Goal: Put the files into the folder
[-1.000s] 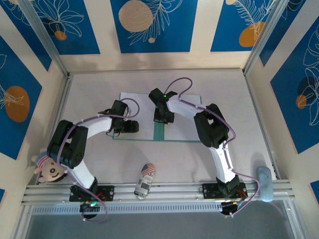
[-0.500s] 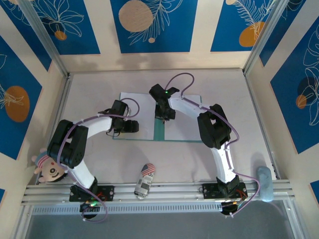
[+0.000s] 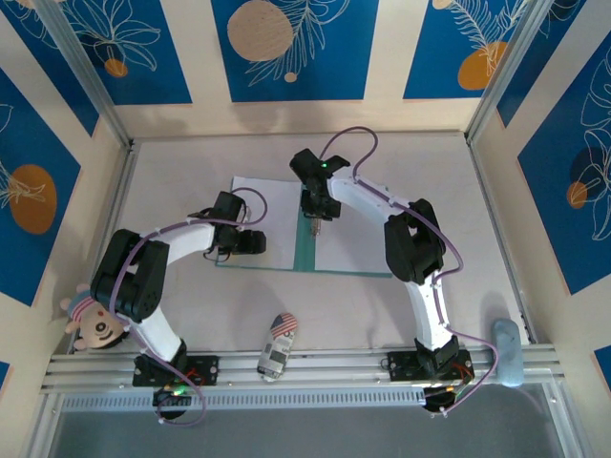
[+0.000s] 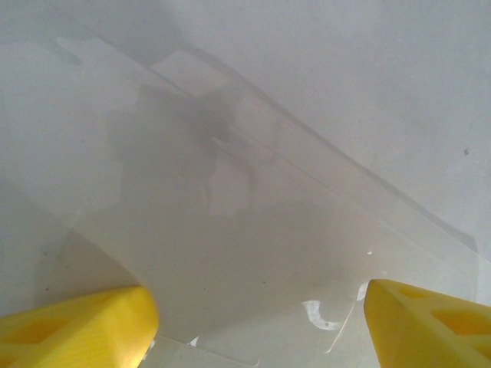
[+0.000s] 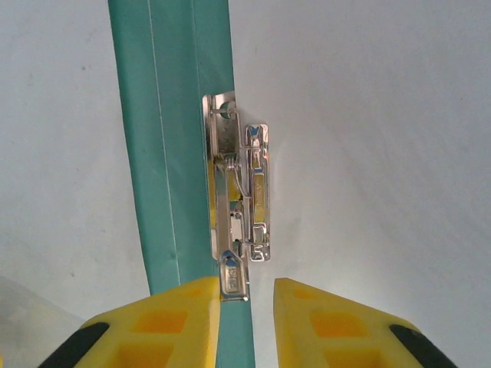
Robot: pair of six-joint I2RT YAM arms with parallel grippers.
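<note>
Table (image 3: 430, 172): pale grey top, walled on three sides by blue-and-cream patterned panels. Folder (image 3: 304, 250): thin teal-green card, lying open and flat at mid-table; it shows as a narrow strip along the centre crease and a thin edge along the near side, the rest being covered. In the right wrist view the strip (image 5: 176, 153) is matt green with a fine lengthwise line. Files (image 3: 267, 196): plain white blank sheets, one on each leaf of the folder, either side of the crease; the right sheet (image 3: 348, 248) lies square to the near edge. Left gripper (image 3: 253, 241): low over the near part of the left sheet, yellow fingers (image 4: 77, 330) spread wide with nothing between them, above a pale glossy surface. Right gripper (image 5: 247, 307): over the crease, jaws parted by a narrow gap and pinching nothing. Metal clip (image 5: 238, 192): bright steel, fixed along the strip's right edge, its lower end just beside the gripper's left fingertip. Doll (image 3: 91, 322): near left corner. Toy car (image 3: 277, 345): near edge, between the arm bases.
</note>
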